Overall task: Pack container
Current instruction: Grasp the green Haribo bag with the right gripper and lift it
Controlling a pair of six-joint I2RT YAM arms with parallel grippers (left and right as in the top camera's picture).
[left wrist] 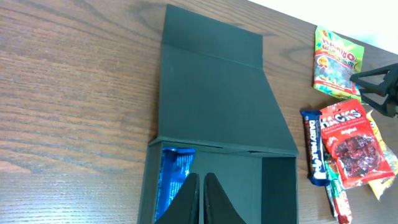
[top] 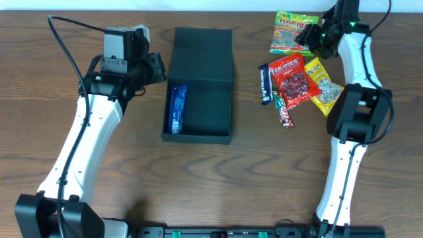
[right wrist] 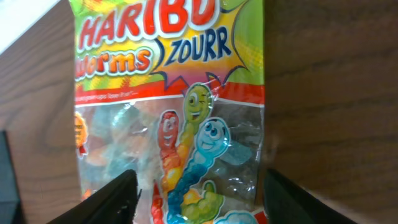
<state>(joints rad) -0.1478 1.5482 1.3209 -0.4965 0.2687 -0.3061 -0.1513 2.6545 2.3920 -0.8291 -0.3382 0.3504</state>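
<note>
The container [top: 210, 66] is a dark box lying open in mid-table, its lid flap folded back flat on the far side. A blue packet [top: 178, 109] lies along its left inner wall. My left gripper [top: 161, 69] hovers at the box's left edge, shut and holding nothing; in the left wrist view its tips [left wrist: 201, 179] hang over the blue packet [left wrist: 171, 177] and the box floor [left wrist: 242, 186]. My right gripper [top: 309, 36] is over the green Haribo worms bag [top: 288, 32]. In the right wrist view its jaws [right wrist: 199, 190] stand open, straddling that bag [right wrist: 180, 93].
Right of the box lie a red Hacks bag [top: 295, 79], a yellow bag [top: 325, 87], a dark blue bar [top: 265, 83] and a green-and-red bar [top: 283, 109]. Bare wood surrounds the box, and the table's far edge is close behind the worms bag.
</note>
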